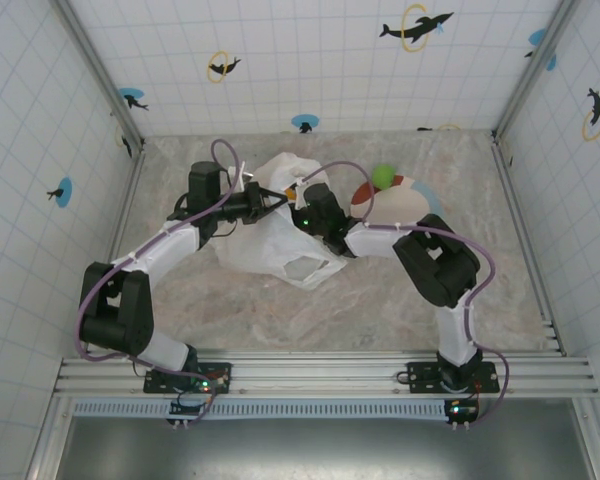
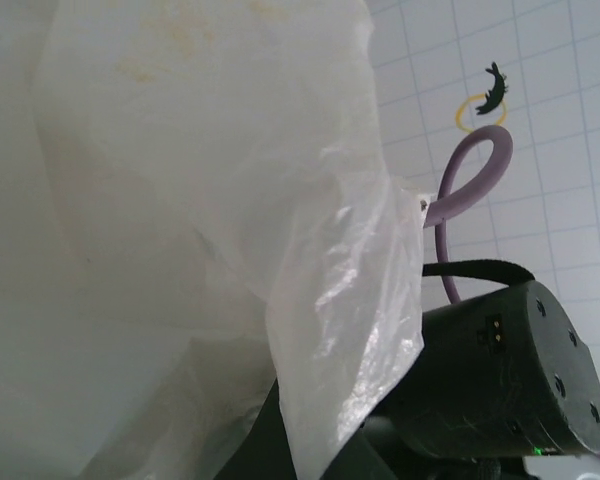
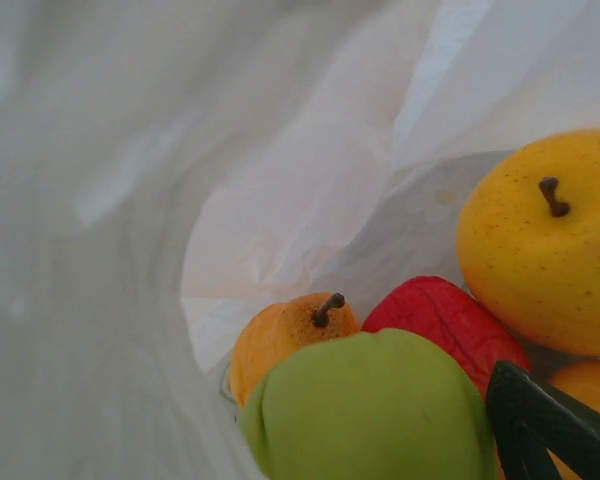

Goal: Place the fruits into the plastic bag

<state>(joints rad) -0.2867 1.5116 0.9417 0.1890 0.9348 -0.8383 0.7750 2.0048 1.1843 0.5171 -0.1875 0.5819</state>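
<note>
The plastic bag (image 1: 270, 245) lies crumpled at the middle of the table (image 1: 380, 310), between the two wrists; the left gripper (image 1: 261, 203) meets its upper left rim, jaws pressed together and seemingly pinching the thin film, which in the left wrist view hangs right across the lens. The right gripper (image 1: 306, 208) reaches into the bag's mouth from the right; inside, one dark finger (image 3: 545, 425) shows at the lower right, and the pair is spread wide. Just beside that finger lies a green fruit (image 3: 370, 410), touching a red fruit (image 3: 442, 312) and a small orange fruit (image 3: 280, 335); a large yellow fruit (image 3: 545, 245) sits to the right; white folds press close on the left and above. A green lime (image 1: 383, 176) rests on the plate (image 1: 408, 196), just right of the bag and behind the right forearm. The purple cable (image 1: 325, 170) arches over the bag. Tiled walls (image 1: 310, 70) close the back and both sides; bare tabletop lies open in front of the bag and right of the plate.
</note>
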